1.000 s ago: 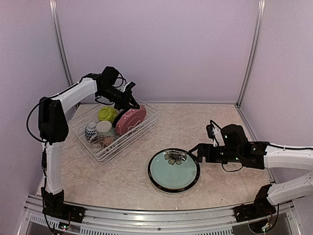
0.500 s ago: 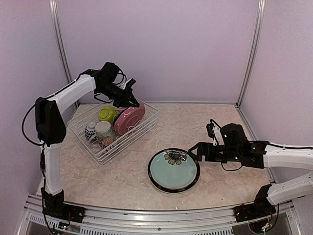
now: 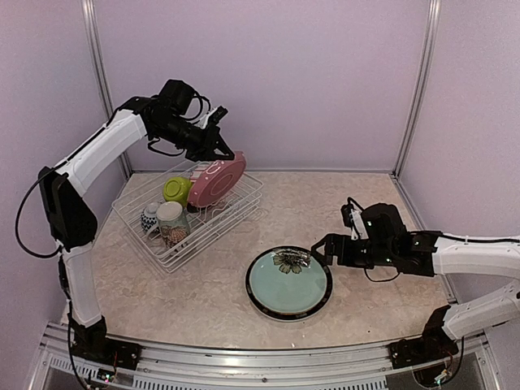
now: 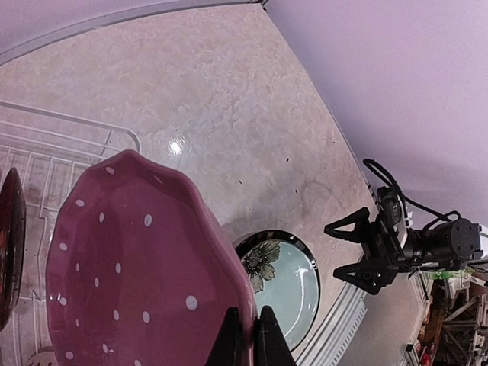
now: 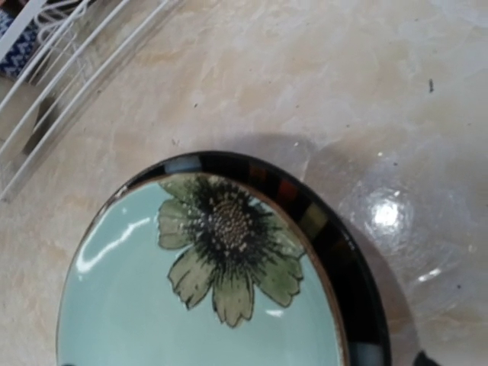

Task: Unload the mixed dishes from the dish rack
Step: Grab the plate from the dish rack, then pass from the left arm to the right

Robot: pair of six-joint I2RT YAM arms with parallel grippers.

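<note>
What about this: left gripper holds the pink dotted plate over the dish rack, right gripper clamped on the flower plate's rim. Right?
Not quite. The right gripper is open beside the rim of the flower plate, gripping nothing, as the left wrist view shows. The left gripper does hold the pink dotted plate over the dish rack.

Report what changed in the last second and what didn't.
The left gripper, shut on the pink dotted plate, raised it upward from its slot in the dish rack. Nothing was grabbed or released. The right gripper stayed open beside the teal flower plate; the lime bowl and mug stayed in the rack.
</note>
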